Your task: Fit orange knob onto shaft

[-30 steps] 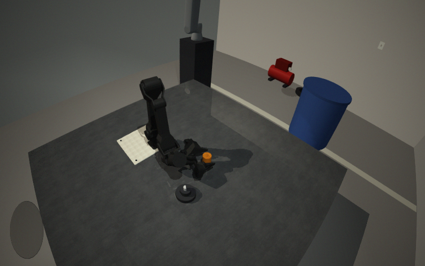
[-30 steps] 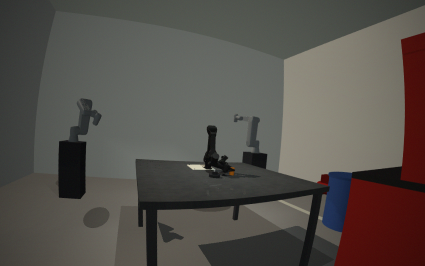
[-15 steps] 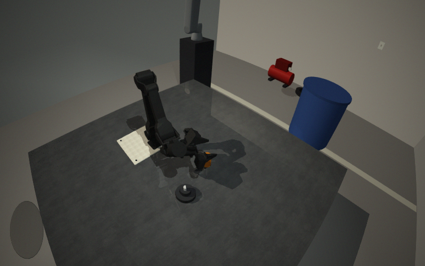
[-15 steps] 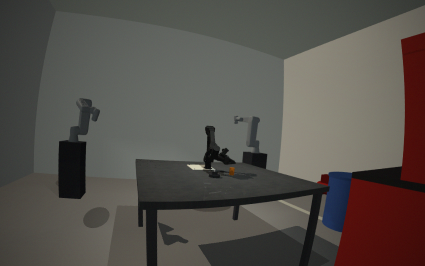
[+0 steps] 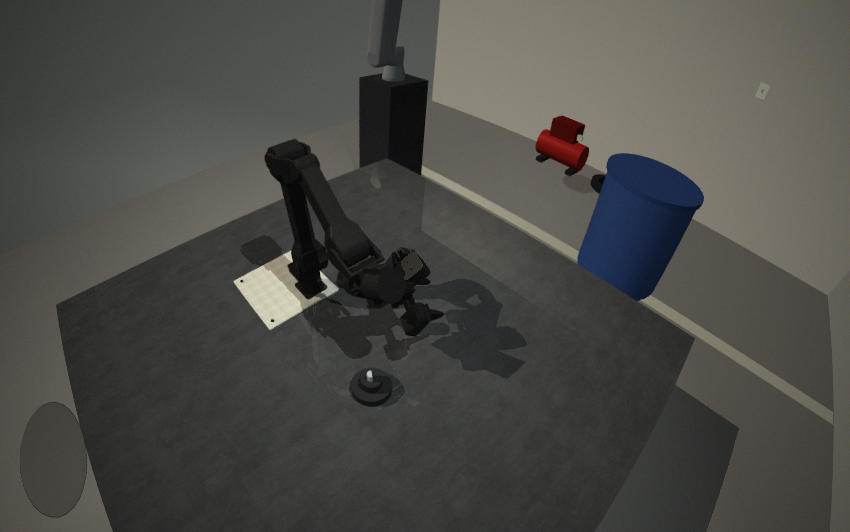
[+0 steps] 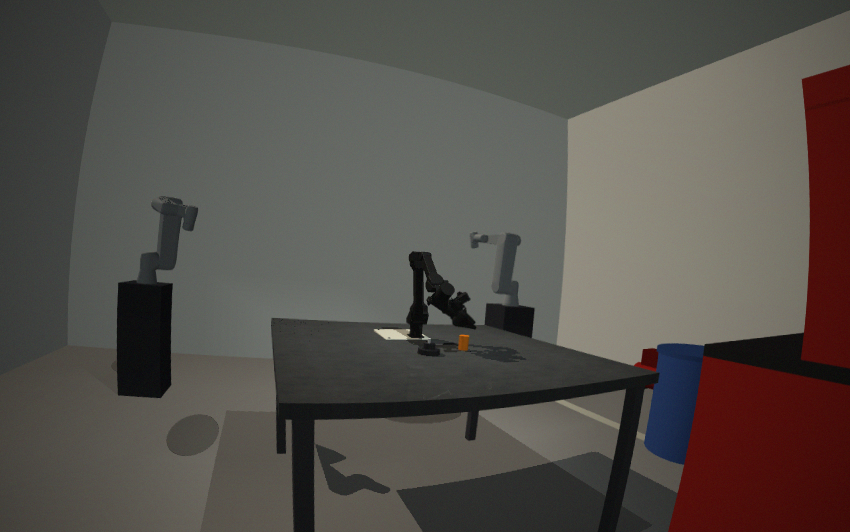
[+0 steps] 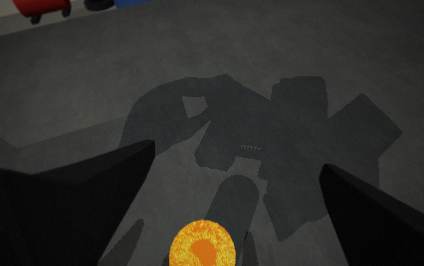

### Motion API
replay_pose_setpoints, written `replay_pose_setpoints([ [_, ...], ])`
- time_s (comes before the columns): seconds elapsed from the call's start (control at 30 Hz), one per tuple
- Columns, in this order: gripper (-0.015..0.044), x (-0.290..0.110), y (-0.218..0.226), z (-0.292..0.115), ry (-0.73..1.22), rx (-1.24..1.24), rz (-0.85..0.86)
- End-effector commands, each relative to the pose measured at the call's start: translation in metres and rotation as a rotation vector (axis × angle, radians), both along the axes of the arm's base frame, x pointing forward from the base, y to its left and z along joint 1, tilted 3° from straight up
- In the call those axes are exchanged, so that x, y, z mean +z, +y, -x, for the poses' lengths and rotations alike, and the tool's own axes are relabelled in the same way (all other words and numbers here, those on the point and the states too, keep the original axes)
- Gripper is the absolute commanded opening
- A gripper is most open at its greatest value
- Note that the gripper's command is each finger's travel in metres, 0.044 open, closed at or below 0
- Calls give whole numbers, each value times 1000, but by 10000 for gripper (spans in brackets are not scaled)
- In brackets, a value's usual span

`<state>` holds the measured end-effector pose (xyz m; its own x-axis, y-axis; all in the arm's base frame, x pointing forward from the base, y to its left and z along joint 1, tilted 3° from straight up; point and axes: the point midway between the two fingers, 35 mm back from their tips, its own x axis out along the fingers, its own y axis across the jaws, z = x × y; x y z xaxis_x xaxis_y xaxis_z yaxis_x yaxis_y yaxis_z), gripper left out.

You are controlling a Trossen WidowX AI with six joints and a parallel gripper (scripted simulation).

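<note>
The orange knob [image 6: 463, 341] [image 7: 202, 245] stands upright on the dark table [image 5: 188, 401] [image 6: 351, 376]. In the wrist view it sits at the bottom edge, and the face turned to the camera shows a plainer orange patch in its middle. My gripper [image 5: 421, 316] [image 6: 467, 323] [image 7: 236, 159] is wide open and empty, just above the knob, with its fingers apart on either side. In the top view the gripper hides the knob. The round black pedestal [image 5: 371, 388] [image 6: 429, 349] with the silver shaft [image 5: 369, 375] stands apart from the knob, toward the table's front.
The arm's base stands on a white plate [image 5: 269, 301] [image 6: 388, 333]. A blue barrel [image 5: 639, 225] [image 6: 673, 401] and a red compressor [image 5: 562, 147] stand on the floor beyond the table. Grey arms on black plinths [image 5: 393, 119] [image 6: 144, 338] stand off the table.
</note>
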<state>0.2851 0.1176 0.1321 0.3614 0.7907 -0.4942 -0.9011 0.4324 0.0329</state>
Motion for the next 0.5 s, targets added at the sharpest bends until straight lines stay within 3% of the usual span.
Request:
replay_pose_setpoints([
  [0.0, 440, 0, 11, -3, 217, -25, 381],
  [0.27, 440, 32, 1, 22, 335, 29, 936],
  [0.47, 440, 36, -1, 25, 336, 36, 985],
])
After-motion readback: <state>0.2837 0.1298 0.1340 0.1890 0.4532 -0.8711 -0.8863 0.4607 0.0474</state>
